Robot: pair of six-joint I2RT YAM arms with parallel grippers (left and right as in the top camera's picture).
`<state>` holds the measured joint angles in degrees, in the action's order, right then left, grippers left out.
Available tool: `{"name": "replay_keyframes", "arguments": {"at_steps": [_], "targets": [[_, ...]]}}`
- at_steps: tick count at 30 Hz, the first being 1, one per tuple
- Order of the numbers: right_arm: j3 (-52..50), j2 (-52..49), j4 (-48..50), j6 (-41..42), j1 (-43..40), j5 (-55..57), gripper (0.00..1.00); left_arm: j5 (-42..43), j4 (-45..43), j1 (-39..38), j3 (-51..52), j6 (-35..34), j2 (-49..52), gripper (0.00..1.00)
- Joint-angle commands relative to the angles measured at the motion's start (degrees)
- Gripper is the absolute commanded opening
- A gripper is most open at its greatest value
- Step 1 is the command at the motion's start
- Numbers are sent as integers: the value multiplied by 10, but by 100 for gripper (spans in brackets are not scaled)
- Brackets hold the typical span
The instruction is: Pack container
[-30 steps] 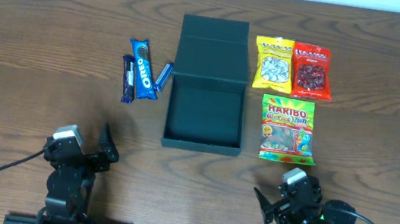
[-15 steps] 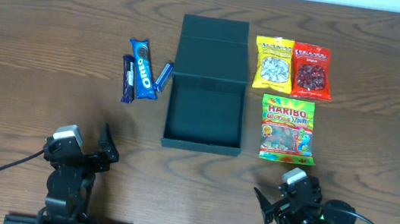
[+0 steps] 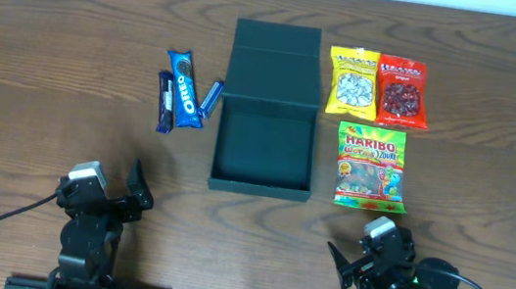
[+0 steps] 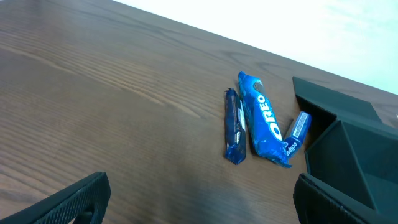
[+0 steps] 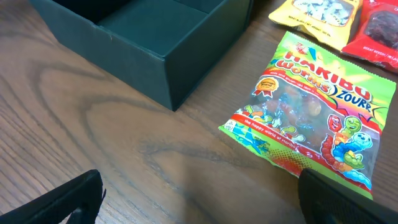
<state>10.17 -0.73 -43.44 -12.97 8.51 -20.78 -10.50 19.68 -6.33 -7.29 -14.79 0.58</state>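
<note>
**A:** Left fingers point(image 4: 69, 199), right fingers point(image 5: 65, 198): state?
**B:** Both spread, empty, at 6 o'clock.
**A:** Container point(image 3: 264, 150)?
**B:** Centre of surface point(image 3: 56, 21), lid open toward 12. Probably stiff, light; grip a side wall. Haribo bag point(image 3: 372, 166) at 3, Oreo pack point(image 3: 184, 89) at 10.

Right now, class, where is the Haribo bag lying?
Overhead view: the Haribo bag lies right of the open container, just below the yellow packet and red packet.

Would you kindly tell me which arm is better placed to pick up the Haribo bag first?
Right, most likely. The Haribo bag lies right of the container, just ahead of the right arm's open fingers; the left arm's fingers face the Oreo packets on the container's other side.
</note>
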Motion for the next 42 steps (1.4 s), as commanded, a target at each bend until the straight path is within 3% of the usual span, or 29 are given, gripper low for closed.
{"name": "replay_keyframes", "arguments": {"at_steps": [1, 22, 28, 32, 35, 39, 42], "targets": [[-2, 4, 0, 7, 10, 0, 99, 0, 4, -1, 12, 6, -3, 95], [-2, 4, 9, 7, 10, 0, 99, 0, 4, -1, 12, 6, -3, 95], [-2, 4, 70, 15, 10, -104, 99, 0, 4, -1, 12, 6, -3, 95], [-2, 4, 141, 137, 10, -138, 99, 0, 4, -1, 12, 6, -3, 95], [-2, 4, 186, 305, 10, -138, 99, 0, 4, -1, 12, 6, -3, 95], [-2, 4, 168, 547, 10, -141, 99, 0, 4, -1, 12, 6, -3, 95], [-2, 4, 170, 611, 10, -127, 99, 0, 4, -1, 12, 6, -3, 95]]}}
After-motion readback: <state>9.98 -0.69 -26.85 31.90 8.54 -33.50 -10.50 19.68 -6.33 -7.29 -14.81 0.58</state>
